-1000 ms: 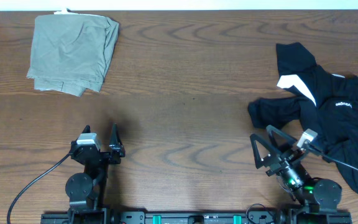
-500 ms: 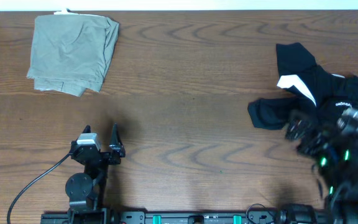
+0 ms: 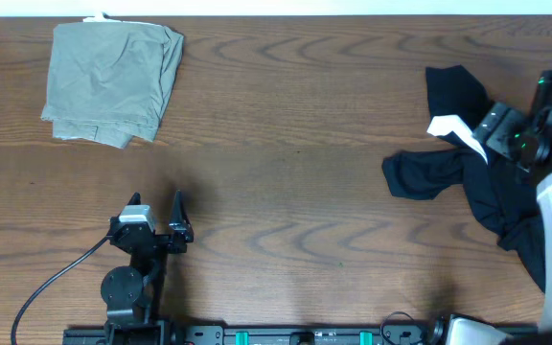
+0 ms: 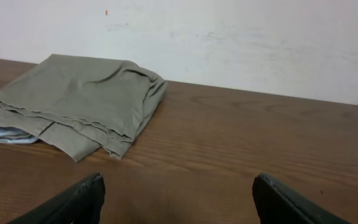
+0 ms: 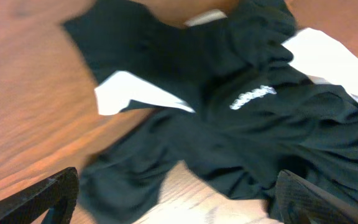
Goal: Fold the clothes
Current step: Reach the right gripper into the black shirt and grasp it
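Far right of wood-grain table (image 3: 295, 125), black clothes (image 3: 441, 172) lie in a rumpled heap: soft matte fabric, white angular panels, small white printed logo. R gripper (image 5: 176, 186) hangs over heap, dark fingers (image 5: 42, 199) spread wide, nothing btwn them; wrist view blurred. L gripper (image 4: 179, 186) sits near front edge, likewise spread, empty. Olive-khaki garment (image 3: 113, 77) at back-left: folded roughly square, creased, well apart from clothes.

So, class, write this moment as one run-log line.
left claw: open, empty | right claw: open, over clothes | clothes: black, crumpled, unfolded | khaki garment: folded
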Robot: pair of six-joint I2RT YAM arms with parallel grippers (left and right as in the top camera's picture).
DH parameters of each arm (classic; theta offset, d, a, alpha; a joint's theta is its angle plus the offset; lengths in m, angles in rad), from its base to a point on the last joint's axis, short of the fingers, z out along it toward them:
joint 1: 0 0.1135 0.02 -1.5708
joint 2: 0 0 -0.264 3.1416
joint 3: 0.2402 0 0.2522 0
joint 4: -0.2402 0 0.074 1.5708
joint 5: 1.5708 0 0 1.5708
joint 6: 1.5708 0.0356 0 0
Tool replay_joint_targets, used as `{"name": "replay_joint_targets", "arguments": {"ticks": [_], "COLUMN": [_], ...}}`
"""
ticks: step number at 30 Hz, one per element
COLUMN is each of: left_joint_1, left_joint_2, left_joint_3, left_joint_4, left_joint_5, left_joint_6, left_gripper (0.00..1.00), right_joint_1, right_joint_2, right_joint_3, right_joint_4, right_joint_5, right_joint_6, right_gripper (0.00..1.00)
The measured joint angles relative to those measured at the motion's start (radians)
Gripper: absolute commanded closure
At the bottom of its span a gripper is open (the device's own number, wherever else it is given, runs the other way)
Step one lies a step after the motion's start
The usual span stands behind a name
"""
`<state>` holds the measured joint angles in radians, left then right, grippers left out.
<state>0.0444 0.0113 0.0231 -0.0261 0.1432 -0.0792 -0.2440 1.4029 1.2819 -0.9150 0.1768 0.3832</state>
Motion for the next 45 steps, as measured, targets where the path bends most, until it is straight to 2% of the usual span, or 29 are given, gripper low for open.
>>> {"name": "replay_joint_targets", "arguments": {"ticks": [8, 13, 23, 35, 37, 41, 45], "left_joint_1": [0.0, 0.0, 0.0, 0.0, 0.0, 0.0, 0.0], "left_joint_2": [0.0, 0.0, 0.0, 0.0, 0.0, 0.0, 0.0], "left_joint_3": [0.0, 0.0, 0.0, 0.0, 0.0, 0.0, 0.0], "left_joint_4": [0.0, 0.0, 0.0, 0.0, 0.0, 0.0, 0.0], "left_joint_5": [0.0, 0.0, 0.0, 0.0, 0.0, 0.0, 0.0], "left_joint_6": [0.0, 0.0, 0.0, 0.0, 0.0, 0.0, 0.0], "left_gripper": [0.22, 0.22, 0.22, 0.22, 0.22, 0.22, 0.22], "right_joint_1": [-0.206, -0.27, -0.262, -0.184, -0.185, -0.185, -0.185], "right_joint_2": [0.183, 0.222, 0.278, 0.455, 0.474, 0.499, 0.5], "right_joint_3": [0.0, 0.0, 0.0, 0.0, 0.0, 0.0, 0.003], "right_joint_4": [-0.009, 0.023, 0.113, 0.177, 0.177, 0.177, 0.174], "right_joint_5": [-0.034, -0.094, -0.132, -0.035, -0.013, 0.021, 0.034], "right_joint_6": [-0.008, -0.009, 0.031, 0.092, 0.098, 0.108, 0.114], "right_gripper": [0.05, 0.08, 0.1, 0.07, 0.12, 0.4, 0.47]}}
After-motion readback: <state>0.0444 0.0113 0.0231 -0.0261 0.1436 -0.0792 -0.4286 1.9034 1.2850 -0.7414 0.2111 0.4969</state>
